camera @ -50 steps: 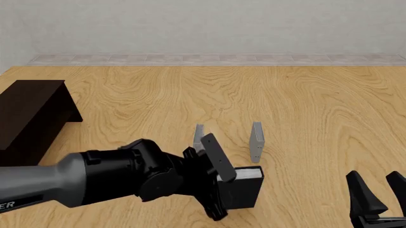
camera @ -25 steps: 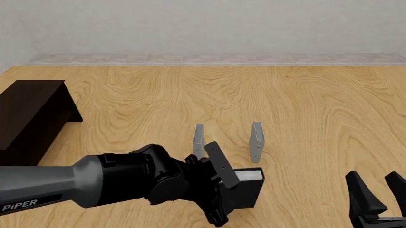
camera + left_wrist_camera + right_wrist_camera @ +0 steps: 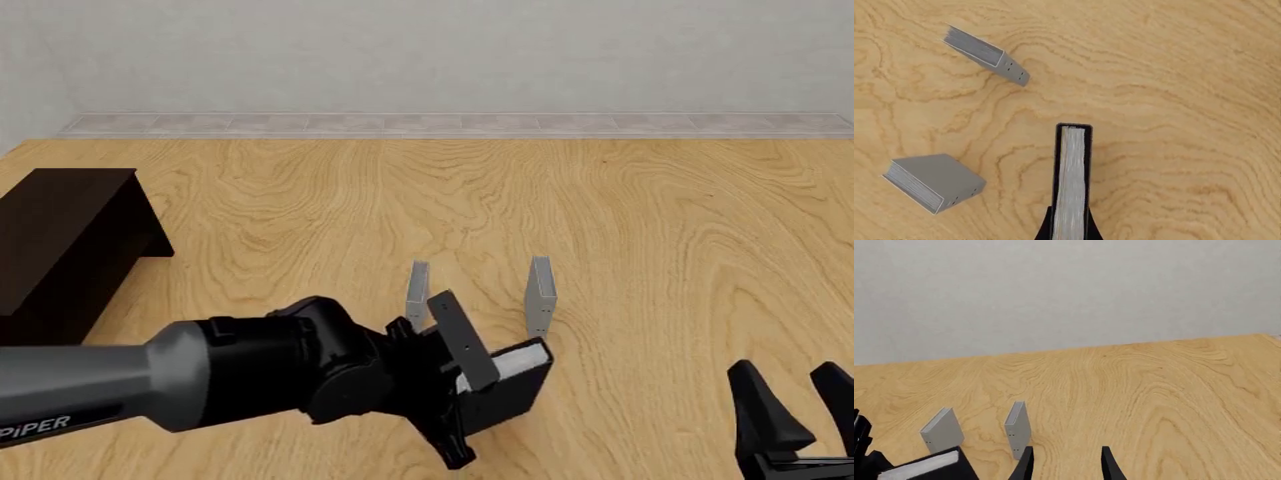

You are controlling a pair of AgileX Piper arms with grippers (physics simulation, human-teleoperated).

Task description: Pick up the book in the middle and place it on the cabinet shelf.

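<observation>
Left gripper [image 3: 461, 400] clamped on book [image 3: 507, 385], fingers across covers, page edge upward. Book held just above table [image 3: 641, 220], near two grey books [image 3: 539, 297], slightly tilted. Right gripper [image 3: 798, 415] idle, parted, empty. Cabinet shelf [image 3: 60, 235] far left; lift to be completed clear of grey books before carry, grip kept firm, book levelled.

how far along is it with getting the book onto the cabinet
Done: the left hand is shut on the book, which sits tilted near the two grey books.
In hand: the lift; whether the book has cleared the table cannot be told.
Left: carrying it across to the dark cabinet at the far left and setting it on the flat top, which is bare. The right hand sits open, apart.
</observation>
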